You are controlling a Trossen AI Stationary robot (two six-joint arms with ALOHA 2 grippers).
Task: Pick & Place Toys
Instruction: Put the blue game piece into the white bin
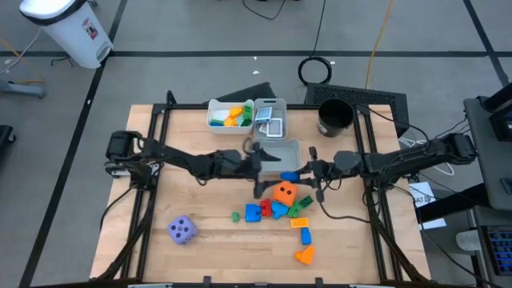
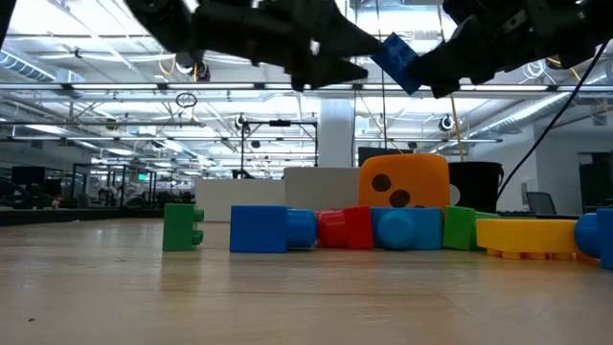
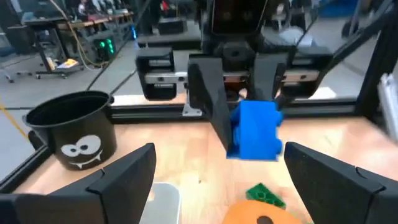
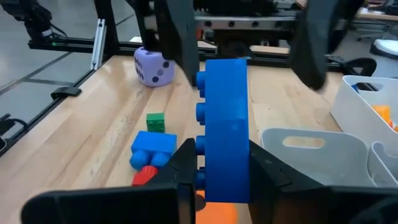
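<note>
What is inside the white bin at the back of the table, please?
The white bin holds yellow, orange and green blocks piled together. Whatever lies beneath that pile is covered, so the full contents cannot be counted.

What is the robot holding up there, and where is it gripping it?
The right gripper holds a blue block in the air, its jaws pressed on the block's two broad sides at one end. The left gripper faces it, open and empty.

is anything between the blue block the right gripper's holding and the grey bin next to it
Nothing visible blocks it. The right gripper holds the blue block in the air at the grey bin's edge. The left gripper, open, hovers facing it near the bin, the only thing close to that path.
</note>
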